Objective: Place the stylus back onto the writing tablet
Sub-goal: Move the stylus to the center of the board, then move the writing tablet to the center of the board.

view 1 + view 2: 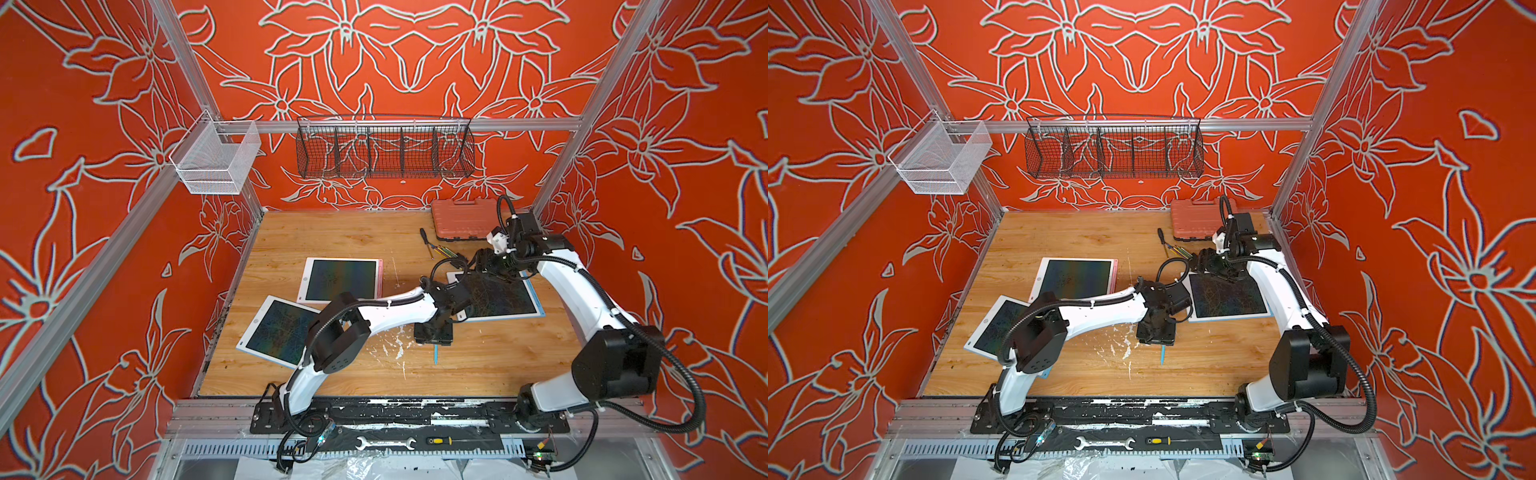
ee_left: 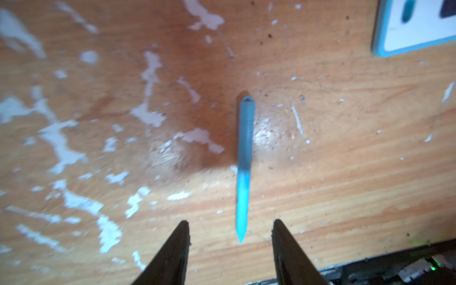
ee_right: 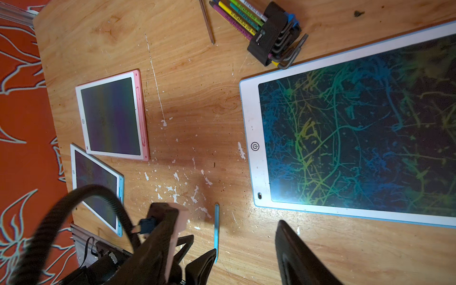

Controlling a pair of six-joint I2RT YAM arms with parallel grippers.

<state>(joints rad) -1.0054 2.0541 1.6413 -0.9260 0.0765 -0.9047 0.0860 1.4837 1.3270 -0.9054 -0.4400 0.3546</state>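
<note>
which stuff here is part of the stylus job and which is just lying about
Job: stylus, scribbled tablet, left gripper.

Lying about: pink tablet, third tablet, hex keys, orange case, screwdriver, baskets.
</note>
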